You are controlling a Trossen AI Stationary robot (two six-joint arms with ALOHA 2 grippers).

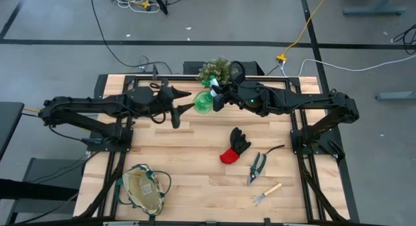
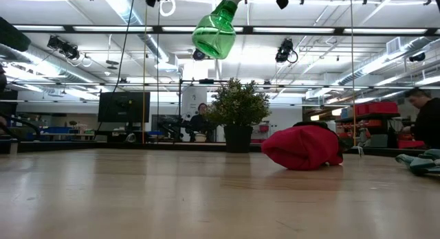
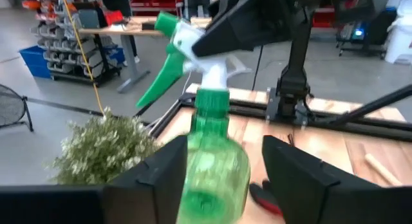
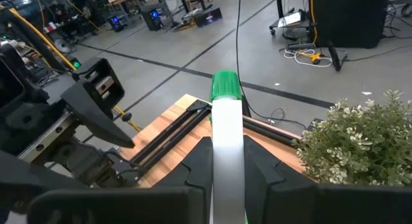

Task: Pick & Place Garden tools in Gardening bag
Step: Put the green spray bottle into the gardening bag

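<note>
My right gripper [image 4: 226, 179] is shut on the green spray bottle [image 1: 204, 101], which hangs high over the far middle of the table [image 2: 214, 33]. Coming from the left, my left gripper [image 3: 225, 150] is open, with its fingertips just short of the bottle's green body [image 3: 212, 172]. The black-and-red glove [image 1: 235, 147] lies flat at the table's middle right. Beyond it toward the near right lie the pruning shears [image 1: 257, 167] and a wooden-handled mini rake [image 1: 266, 193]. The tan gardening bag [image 1: 144, 189] stands at the near left, mouth up. My right gripper pinches the bottle's white spray head [image 4: 226, 140] between its two fingers, reaching in roughly level from the table's right. The bottle is lifted clear and hangs tilted below the fingers. My left gripper's fingers [image 3: 161, 179] are not yet around the green body.
A bushy potted plant [image 1: 216, 70] stands at the far edge, just behind the bottle. A thin dark curved tool [image 1: 275, 149] lies right of the glove. Bare wood lies between the bag and the glove. People sit in the room beyond the table.
</note>
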